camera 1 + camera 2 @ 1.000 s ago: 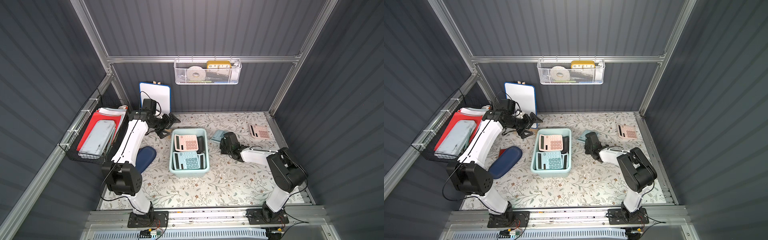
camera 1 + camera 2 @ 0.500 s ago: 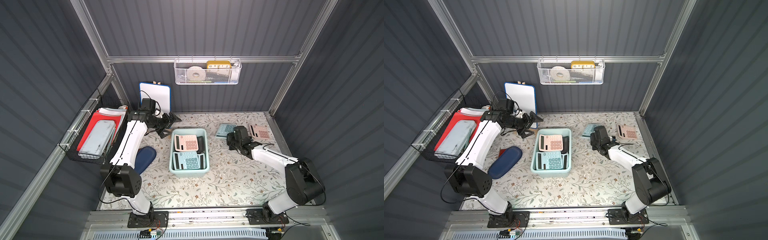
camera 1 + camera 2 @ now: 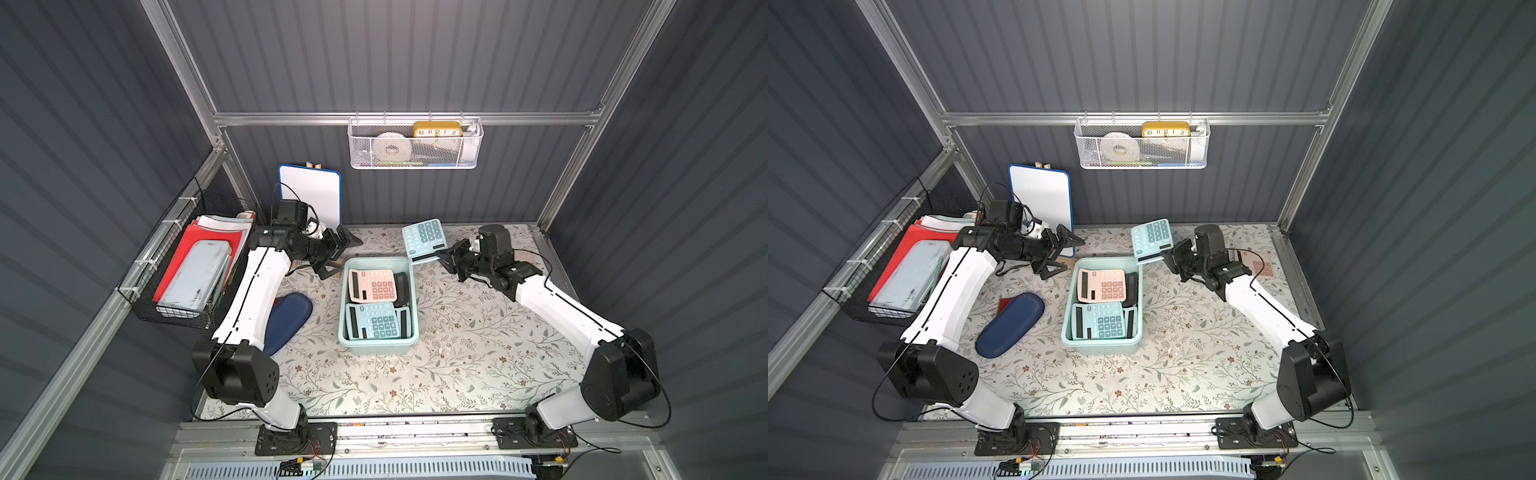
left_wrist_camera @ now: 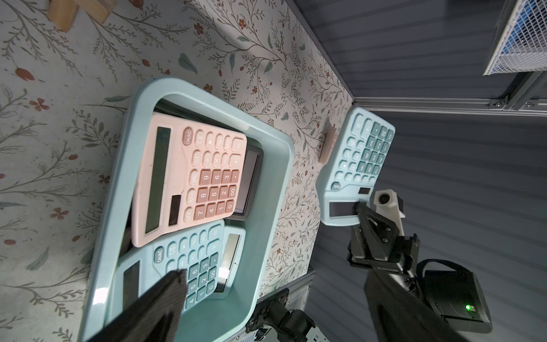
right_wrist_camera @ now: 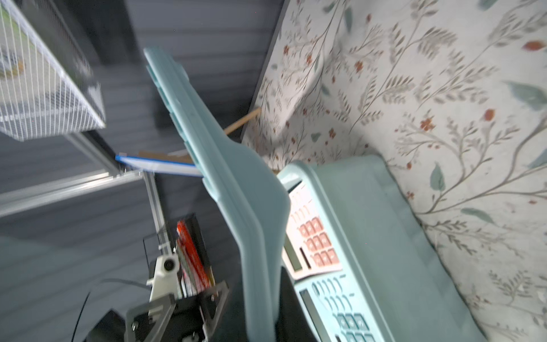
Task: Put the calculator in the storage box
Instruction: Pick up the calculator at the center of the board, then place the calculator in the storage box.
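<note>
Calculator hangs tilted, pinched by your right tool, just off the storage box's 1 o'clock corner, above the floral table. Your left tool stands wide open at the box's 10 o'clock. Ribbed grey walls enclose the table.

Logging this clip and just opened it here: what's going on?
The right gripper is shut on a blue calculator, holding it tilted in the air by the far right corner of the storage box, not yet lowered in. The box already holds a pink calculator and a second blue calculator. The left gripper hangs open and empty by the box's far left corner. A spare pink calculator lies on the table behind the right arm.
</note>
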Motion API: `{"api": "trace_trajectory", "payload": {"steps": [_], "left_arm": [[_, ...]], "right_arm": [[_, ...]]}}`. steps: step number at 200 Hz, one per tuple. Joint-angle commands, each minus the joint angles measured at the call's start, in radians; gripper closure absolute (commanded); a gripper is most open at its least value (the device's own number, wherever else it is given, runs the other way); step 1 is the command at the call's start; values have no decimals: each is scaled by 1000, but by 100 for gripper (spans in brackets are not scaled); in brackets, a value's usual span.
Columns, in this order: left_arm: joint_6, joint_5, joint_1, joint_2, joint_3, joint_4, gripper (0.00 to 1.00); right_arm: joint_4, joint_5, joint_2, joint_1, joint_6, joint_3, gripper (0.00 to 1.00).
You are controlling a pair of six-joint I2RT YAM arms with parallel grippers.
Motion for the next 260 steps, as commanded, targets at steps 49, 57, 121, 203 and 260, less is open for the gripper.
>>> {"api": "trace_trajectory", "payload": {"steps": [49, 57, 121, 203, 260], "left_arm": [[-13, 240, 38, -77, -145, 213, 1], [-13, 265, 39, -80, -154, 232, 1], [-88, 439, 46, -80, -311, 393, 1], [-173, 557, 29, -83, -458, 571, 22], [-129, 562, 20, -79, -464, 529, 66]], "right_arm": [[-53, -392, -7, 9, -60, -18, 100], [-59, -416, -9, 10, -57, -22, 100], [-68, -561, 17, 10, -31, -42, 100], [195, -679, 111, 64, 160, -52, 100], [265, -713, 195, 94, 216, 1, 100]]}}
